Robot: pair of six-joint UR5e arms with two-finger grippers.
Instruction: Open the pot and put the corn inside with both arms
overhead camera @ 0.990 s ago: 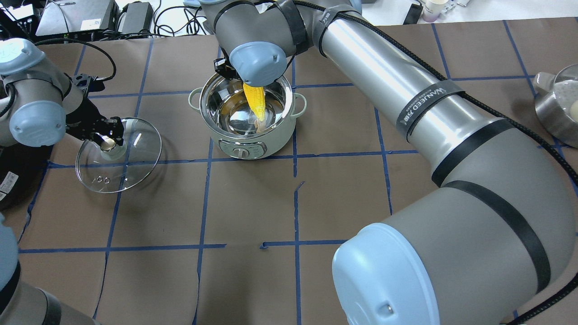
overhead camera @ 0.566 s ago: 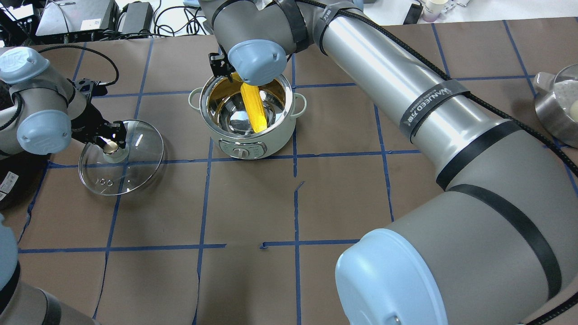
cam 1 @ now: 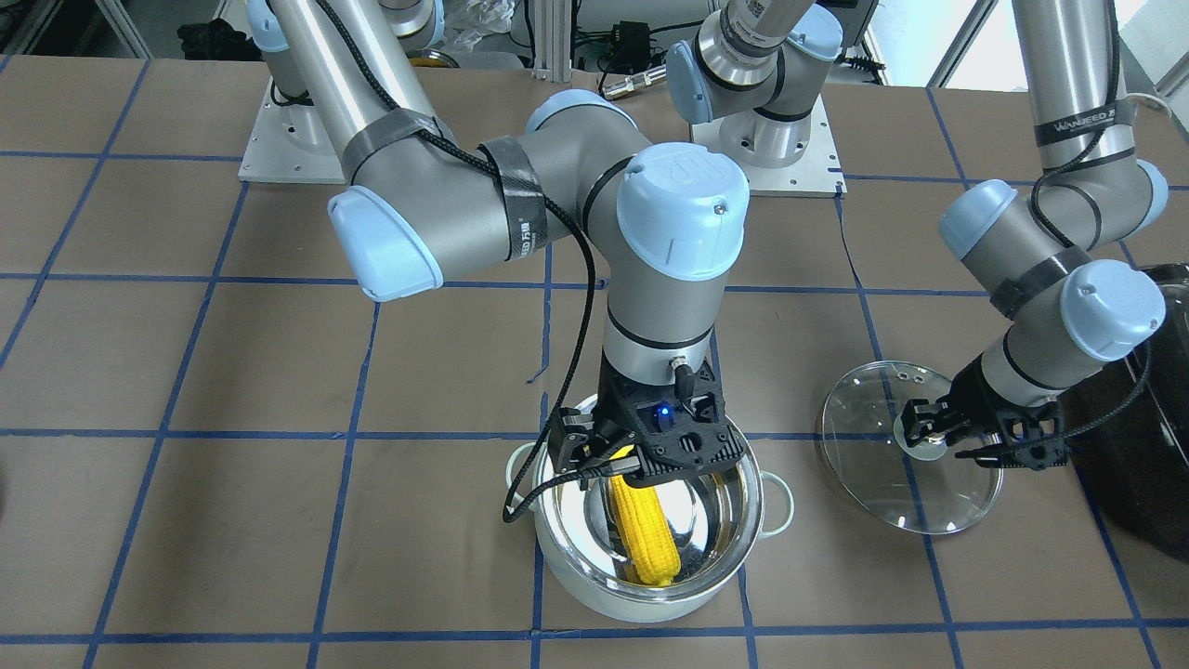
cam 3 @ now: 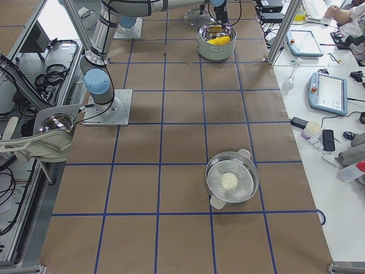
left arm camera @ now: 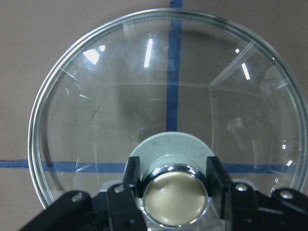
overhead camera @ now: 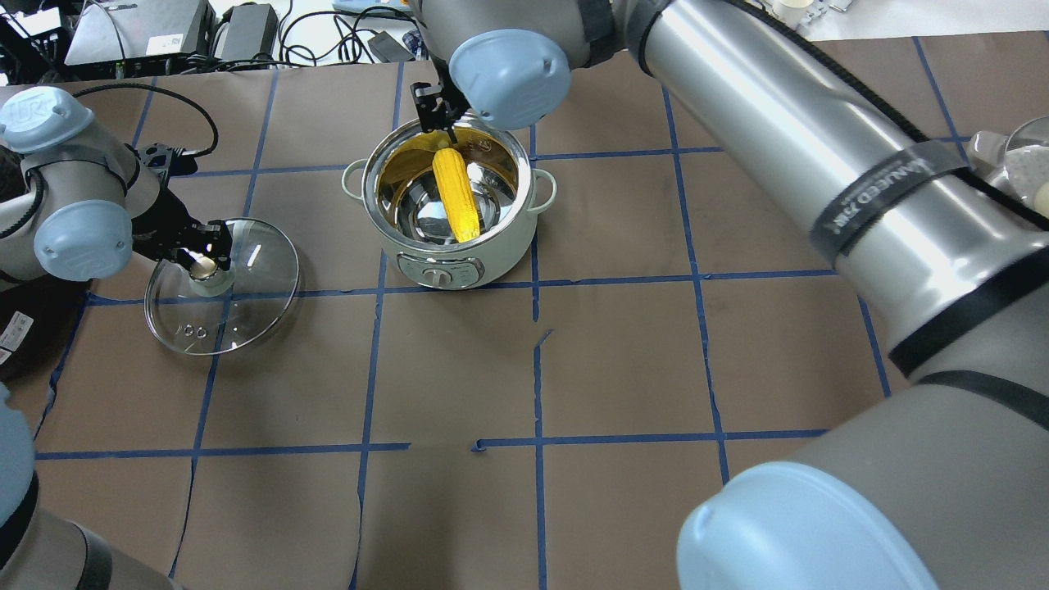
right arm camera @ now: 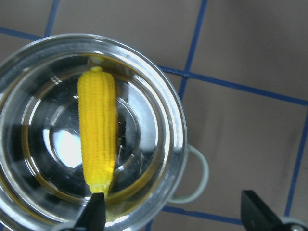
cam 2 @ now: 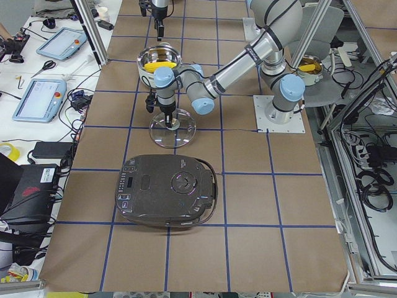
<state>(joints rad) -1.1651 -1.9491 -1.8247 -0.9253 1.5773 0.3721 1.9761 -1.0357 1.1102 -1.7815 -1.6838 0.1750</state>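
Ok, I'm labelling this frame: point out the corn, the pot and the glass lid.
corn (overhead camera: 456, 195), overhead view, middle of the cob.
pot (overhead camera: 492, 262), overhead view, pale outer wall at the front.
glass lid (overhead camera: 254, 311), overhead view, bare glass beside the knob.

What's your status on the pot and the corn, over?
Left gripper shut on lid knob, lid beside pot. Right gripper open over pot. Corn lying inside pot. Nothing else in it.

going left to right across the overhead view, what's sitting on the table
glass lid -> pot with the corn in it -> steel bowl at the right edge
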